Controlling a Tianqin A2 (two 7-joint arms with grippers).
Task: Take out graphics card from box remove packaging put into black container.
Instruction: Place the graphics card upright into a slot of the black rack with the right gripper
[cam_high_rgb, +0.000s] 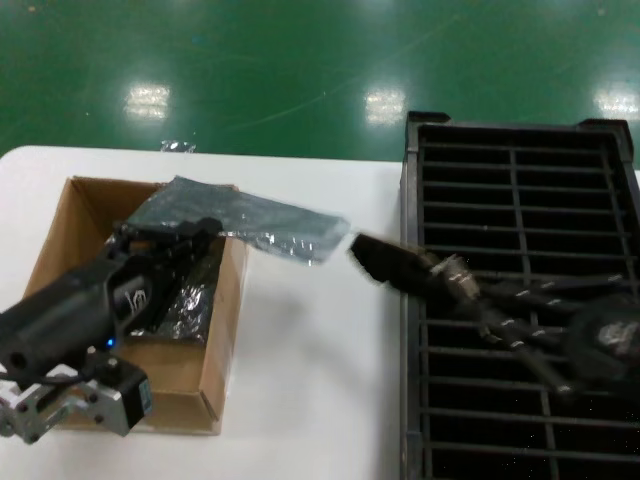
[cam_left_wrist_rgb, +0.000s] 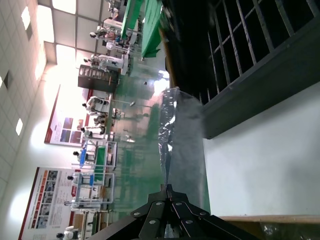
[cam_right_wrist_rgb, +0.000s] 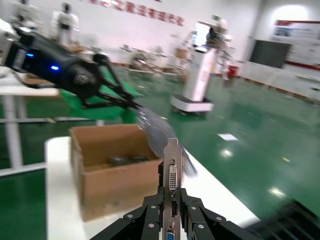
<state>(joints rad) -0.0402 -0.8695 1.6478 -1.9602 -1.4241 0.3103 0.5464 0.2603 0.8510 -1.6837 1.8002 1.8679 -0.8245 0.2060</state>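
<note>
My left gripper (cam_high_rgb: 210, 231) is above the brown cardboard box (cam_high_rgb: 60, 250), shut on one end of the grey-blue shiny packaging (cam_high_rgb: 270, 222). The bag hangs out flat over the box's right wall and looks empty. In the left wrist view the fingertips (cam_left_wrist_rgb: 169, 190) pinch the bag's (cam_left_wrist_rgb: 182, 130) edge. My right gripper (cam_high_rgb: 432, 272) is at the left rim of the black container (cam_high_rgb: 412, 200), shut on the dark graphics card (cam_high_rgb: 378, 257). In the right wrist view the card's silver bracket (cam_right_wrist_rgb: 172, 170) with white and blue ports stands upright between the jaws of the right gripper (cam_right_wrist_rgb: 172, 202).
Darker shiny bags (cam_high_rgb: 190, 300) lie inside the box. The slotted black container (cam_left_wrist_rgb: 250, 55) fills the table's right side, with white table (cam_high_rgb: 310, 380) between it and the box. Green floor lies beyond the far edge.
</note>
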